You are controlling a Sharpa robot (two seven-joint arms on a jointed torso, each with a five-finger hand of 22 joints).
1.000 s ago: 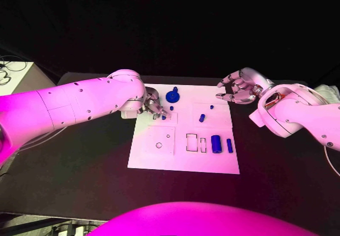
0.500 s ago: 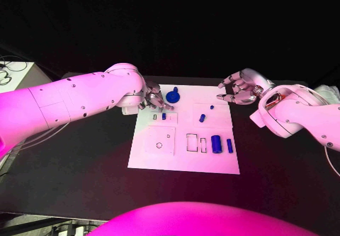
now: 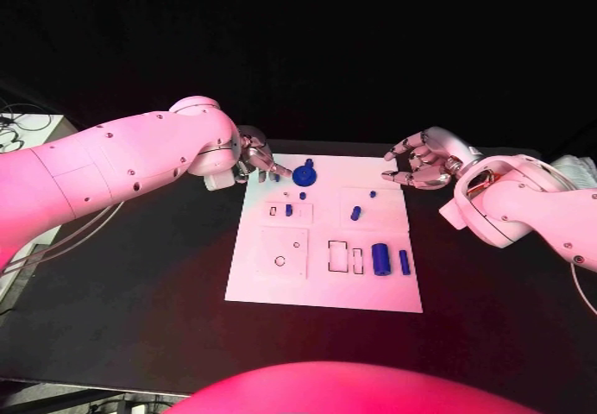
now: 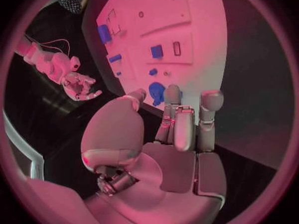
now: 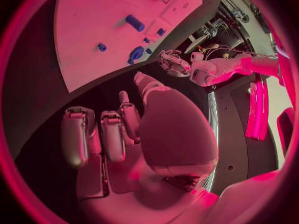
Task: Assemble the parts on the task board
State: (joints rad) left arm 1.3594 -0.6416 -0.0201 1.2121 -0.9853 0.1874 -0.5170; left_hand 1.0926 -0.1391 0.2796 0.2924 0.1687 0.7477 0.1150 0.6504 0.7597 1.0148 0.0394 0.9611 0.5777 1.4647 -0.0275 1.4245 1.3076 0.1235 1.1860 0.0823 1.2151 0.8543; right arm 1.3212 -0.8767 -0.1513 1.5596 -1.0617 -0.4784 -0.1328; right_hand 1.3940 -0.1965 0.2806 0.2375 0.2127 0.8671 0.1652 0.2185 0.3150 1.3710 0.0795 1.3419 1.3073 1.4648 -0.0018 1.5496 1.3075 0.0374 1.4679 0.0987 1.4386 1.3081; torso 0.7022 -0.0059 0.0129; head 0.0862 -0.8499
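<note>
Up top, left hand (image 3: 258, 159) and right hand (image 3: 421, 161) hover empty, fingers apart.

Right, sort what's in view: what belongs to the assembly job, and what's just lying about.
Job:
board
blue round part at its far edge
small blue parts
two blue cylinders
left robot hand
right robot hand

Lying about:
cables on a pale surface off the table's far left
</note>
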